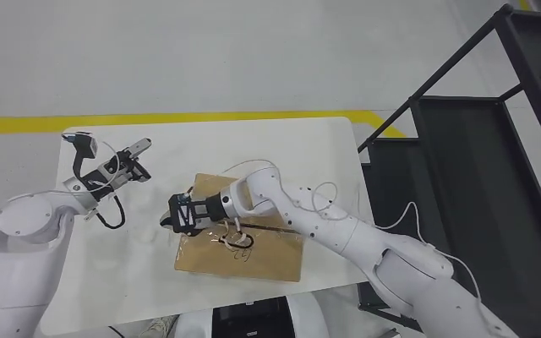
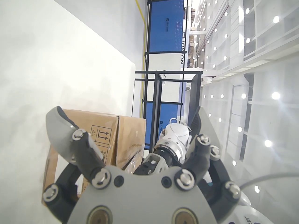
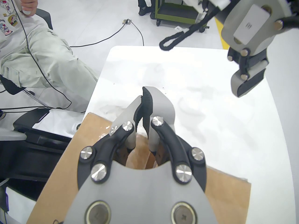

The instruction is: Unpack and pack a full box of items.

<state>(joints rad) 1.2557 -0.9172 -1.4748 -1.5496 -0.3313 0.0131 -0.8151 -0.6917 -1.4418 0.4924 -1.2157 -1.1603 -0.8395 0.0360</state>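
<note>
Table [image 1: 279, 144]: white, with the box standing at its near middle.
Box [image 1: 270, 258]: brown cardboard, flaps down, glossy tape on the seam, handling symbols printed on one side.
Right gripper [image 3: 143, 103]: pinched closed at the box's edge nearest the other arm; whether it has any tape, I cannot tell.
Left gripper [image 2: 128, 115]: spread open, hovering near the box, not touching.
Tape [image 3: 104, 130]: I'd peel low along the seam, the open gripper bracing the box.
</note>
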